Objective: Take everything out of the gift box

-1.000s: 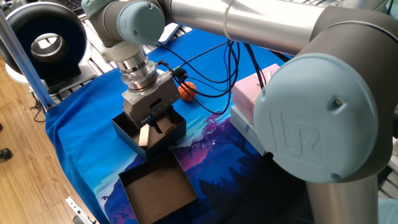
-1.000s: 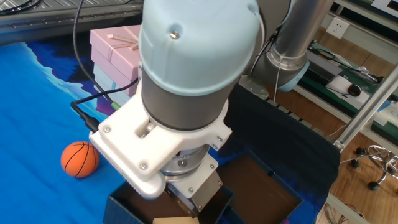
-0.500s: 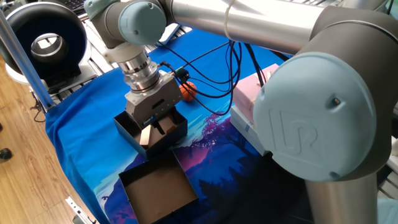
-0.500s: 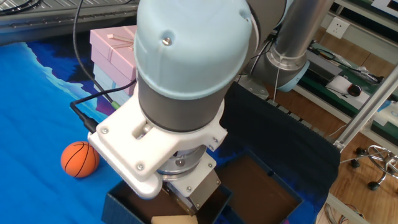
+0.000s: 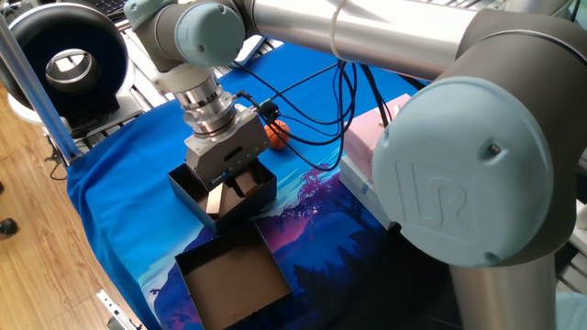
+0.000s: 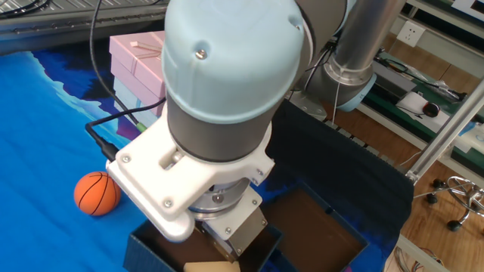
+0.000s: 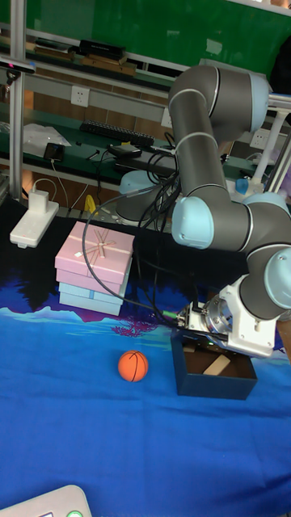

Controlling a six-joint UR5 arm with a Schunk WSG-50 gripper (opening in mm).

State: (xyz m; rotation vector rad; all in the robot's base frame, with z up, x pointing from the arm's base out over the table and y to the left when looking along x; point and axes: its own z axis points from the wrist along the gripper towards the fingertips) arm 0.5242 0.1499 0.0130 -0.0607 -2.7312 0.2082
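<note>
The gift box (image 5: 183, 190) is the black-walled one on the blue cloth, also showing in the tall fixed view (image 7: 212, 382). My gripper (image 5: 229, 186) reaches down into it from above, and its fingertips are hidden behind the box wall and the gripper body. A pale wooden bar (image 5: 214, 200) leans tilted inside the box right by the fingers, seen again in the tall fixed view (image 7: 217, 365). Whether the fingers touch the bar does not show. The orange ball (image 5: 278, 133) lies on the cloth outside the box, to its left in the tall fixed view (image 7: 133, 365).
A shallow tray (image 5: 234, 275) with a brown inside sits close beside the gift box. Stacked pink boxes (image 7: 93, 262) stand behind the ball. Black cables (image 5: 312, 92) trail from the wrist over the cloth. The arm's big joints hang over the right side.
The gripper has closed partway in the gift box and shifted a little; over the last half second it holds still. The ball has not moved.
</note>
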